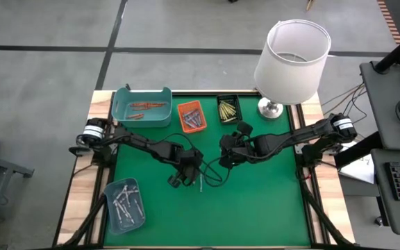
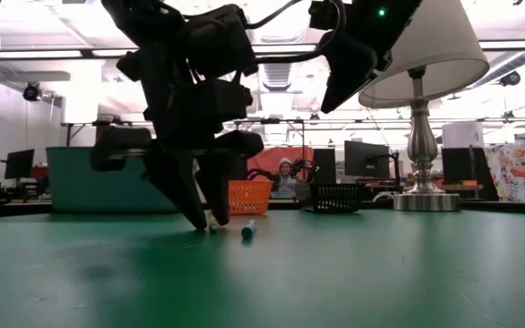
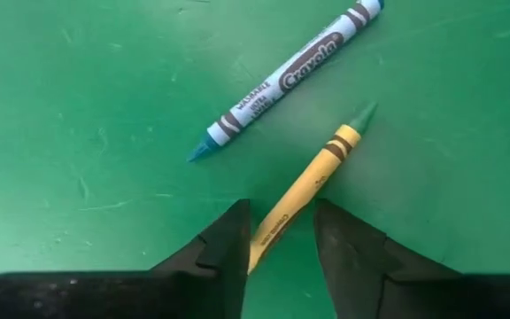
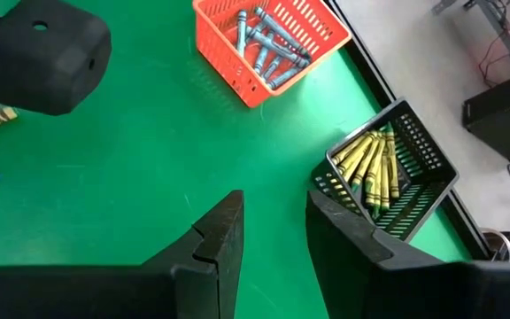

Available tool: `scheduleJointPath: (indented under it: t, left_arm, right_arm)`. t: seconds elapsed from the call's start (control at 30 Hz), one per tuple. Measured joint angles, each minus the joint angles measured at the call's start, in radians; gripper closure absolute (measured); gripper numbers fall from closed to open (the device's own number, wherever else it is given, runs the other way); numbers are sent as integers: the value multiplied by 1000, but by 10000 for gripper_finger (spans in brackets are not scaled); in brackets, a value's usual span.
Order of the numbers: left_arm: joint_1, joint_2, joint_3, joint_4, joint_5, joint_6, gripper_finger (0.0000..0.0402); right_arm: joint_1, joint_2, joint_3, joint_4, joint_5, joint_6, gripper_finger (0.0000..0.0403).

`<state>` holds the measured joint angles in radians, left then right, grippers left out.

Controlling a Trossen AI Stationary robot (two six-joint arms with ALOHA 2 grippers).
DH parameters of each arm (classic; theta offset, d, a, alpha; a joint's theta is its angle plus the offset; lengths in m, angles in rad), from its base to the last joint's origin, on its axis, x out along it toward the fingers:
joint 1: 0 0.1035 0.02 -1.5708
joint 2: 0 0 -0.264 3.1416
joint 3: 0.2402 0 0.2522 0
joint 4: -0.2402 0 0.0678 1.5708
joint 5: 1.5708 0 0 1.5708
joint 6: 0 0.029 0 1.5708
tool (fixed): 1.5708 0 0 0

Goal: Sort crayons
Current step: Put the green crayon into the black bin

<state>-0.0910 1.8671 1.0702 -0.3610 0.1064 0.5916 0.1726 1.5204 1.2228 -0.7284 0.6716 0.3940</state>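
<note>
Two loose crayons (image 3: pixel 295 62) mid-table, one (image 3: pixel 304 190) between the left tool's (image 3: pixel 282 239) fingers.

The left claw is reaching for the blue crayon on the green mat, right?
Not quite. In the left wrist view the left claw straddles the yellow crayon; the blue crayon lies beside it, untouched, on the green mat.

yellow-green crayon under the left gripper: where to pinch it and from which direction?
Pinch the yellow-green crayon across its paper-wrapped barrel near the blunt end, coming straight down from above. It lies flat on the green mat, so only its sides are reachable. The left gripper already straddles that end with jaws apart. The blue crayon lies clear of it.
</note>
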Motion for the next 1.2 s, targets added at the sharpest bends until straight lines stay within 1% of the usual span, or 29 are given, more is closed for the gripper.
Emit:
scheduleJointPath:
  t: [0.13,0.27,0.3,0.43,0.53,0.63,0.73,0.87,0.97,1.03,1.1,1.2]
  left_arm:
    - [6,0,0,-17,11,2,327]
    - [6,0,1,-32,9,1,384]
    - [7,0,1,-33,8,-5,392]
    - [7,-9,-1,-41,-1,-25,396]
    - [8,-32,-7,-63,-13,-34,399]
    - [10,-72,-13,-67,-22,-49,400]
    - [9,-142,-31,-43,-17,-87,400]
    - [9,-258,-92,57,-26,-166,401]
    - [9,-358,-164,203,-32,-222,401]
    - [8,-417,-229,310,-64,-266,401]
    - [8,-470,-298,453,-110,-315,401]
    - [7,-528,-404,722,-165,-377,401]
  right_arm:
    - [0,0,0,0,-22,0,291]
    - [7,1,-2,2,-26,0,291]
    - [11,2,-5,4,-25,0,291]
    - [28,3,-34,25,-17,-1,291]
    - [44,3,-89,110,-17,-17,291]
    - [58,3,-171,256,-18,-63,291]
    - [66,3,-260,422,-32,-98,291]
    - [68,3,-368,675,-115,-157,291]
    - [68,4,-447,915,-169,-222,291]
    - [68,5,-490,1062,-211,-286,291]
    - [68,5,-526,1210,-258,-353,291]
    - [68,6,-559,1421,-280,-438,291]
